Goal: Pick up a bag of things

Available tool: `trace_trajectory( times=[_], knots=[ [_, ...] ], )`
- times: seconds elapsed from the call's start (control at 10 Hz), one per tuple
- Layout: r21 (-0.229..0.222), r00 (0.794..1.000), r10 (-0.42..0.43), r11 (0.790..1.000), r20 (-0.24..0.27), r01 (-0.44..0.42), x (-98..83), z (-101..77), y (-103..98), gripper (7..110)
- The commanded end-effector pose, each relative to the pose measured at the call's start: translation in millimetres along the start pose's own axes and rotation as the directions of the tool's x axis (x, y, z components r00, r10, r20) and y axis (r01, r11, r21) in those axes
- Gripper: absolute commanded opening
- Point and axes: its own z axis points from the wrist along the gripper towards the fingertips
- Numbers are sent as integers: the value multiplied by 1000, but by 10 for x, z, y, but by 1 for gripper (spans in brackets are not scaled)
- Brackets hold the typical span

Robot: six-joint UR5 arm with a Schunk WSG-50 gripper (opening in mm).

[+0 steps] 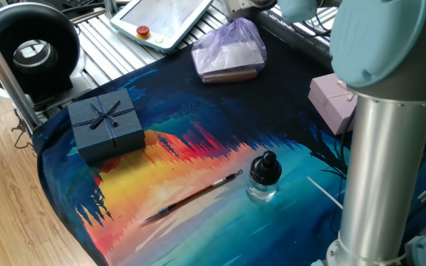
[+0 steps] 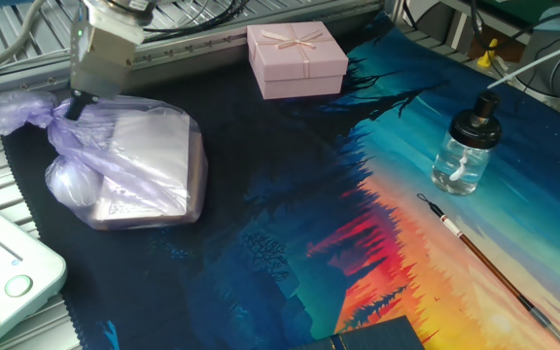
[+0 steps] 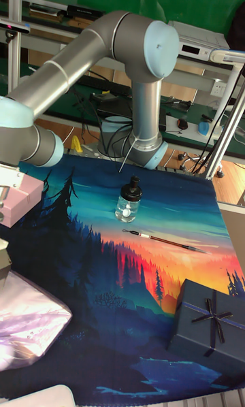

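Bag: bag of things (image 2: 129,165) is seen lying on the dark edge of the painted cloth (image 2: 377,194)
Gripper: gripper (image 2: 74,101) is held at the bag's gathered neck; finger spread cannot be told
Nearby: pink gift box (image 2: 297,59) is set apart

We are finding almost nothing legible here; the arm's pale blue joint cap (image 1: 379,37) is showing raised lettering that is looking like "UR", though it is too faint for us to be sure; the white pendant (image 1: 165,18) is carrying a red button and, in the other fixed view, a green one, neither with words we can read; the gift boxes, the bottle and the brush are bearing no readable labels.
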Motion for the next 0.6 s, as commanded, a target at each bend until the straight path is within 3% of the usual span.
trace_trajectory(
  times=[0.0, 0.5],
  knots=[
    [-24, 998, 56, 998, 32, -55, -102, 81, -44, 66],
    [-40, 997, 74, 997, 38, -73, -65, 261, -76, 66]
  ],
)
